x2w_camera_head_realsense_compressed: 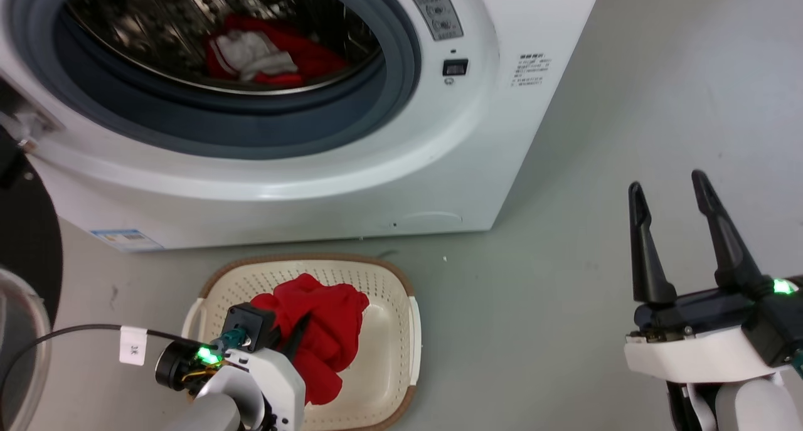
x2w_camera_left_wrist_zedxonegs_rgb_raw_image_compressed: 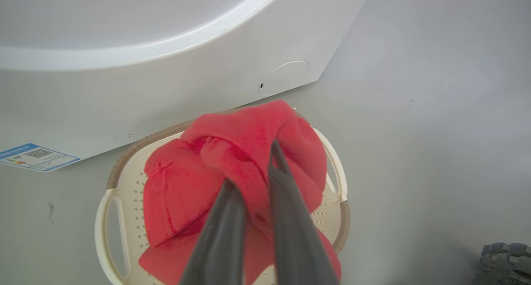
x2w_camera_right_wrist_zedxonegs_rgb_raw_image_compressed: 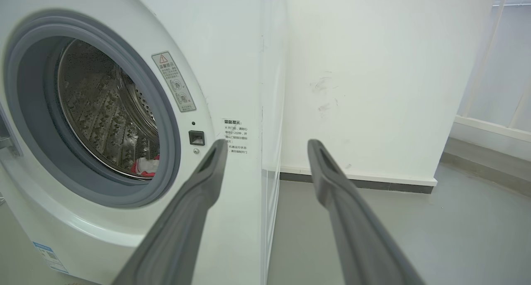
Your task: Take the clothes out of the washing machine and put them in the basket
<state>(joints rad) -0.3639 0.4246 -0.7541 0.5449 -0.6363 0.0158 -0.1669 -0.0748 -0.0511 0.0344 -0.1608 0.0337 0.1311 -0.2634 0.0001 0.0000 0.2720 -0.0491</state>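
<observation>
The left gripper (x2w_camera_left_wrist_zedxonegs_rgb_raw_image_compressed: 253,164), long dark fingers pressed together, pinches a soft bright red fabric garment (x2w_camera_left_wrist_zedxonegs_rgb_raw_image_compressed: 182,181) bunched directly over the low cream-white perforated plastic basket (x2w_camera_head_realsense_compressed: 313,257); letting go should drop it inside. Beyond the basket, red-and-white clothes (x2w_camera_head_realsense_compressed: 270,54) lie in the steel drum (x2w_camera_head_realsense_compressed: 157,29) of the large white washing machine (x2w_camera_head_realsense_compressed: 376,186). The right gripper (x2w_camera_head_realsense_compressed: 667,181), spread and empty, hovers well to the basket's right.

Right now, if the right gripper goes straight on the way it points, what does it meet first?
Probably the washing machine: in the wrist view the right gripper aims at its front corner edge, near the small printed label. Depth is unclear; it might pass just beside the side panel.
</observation>
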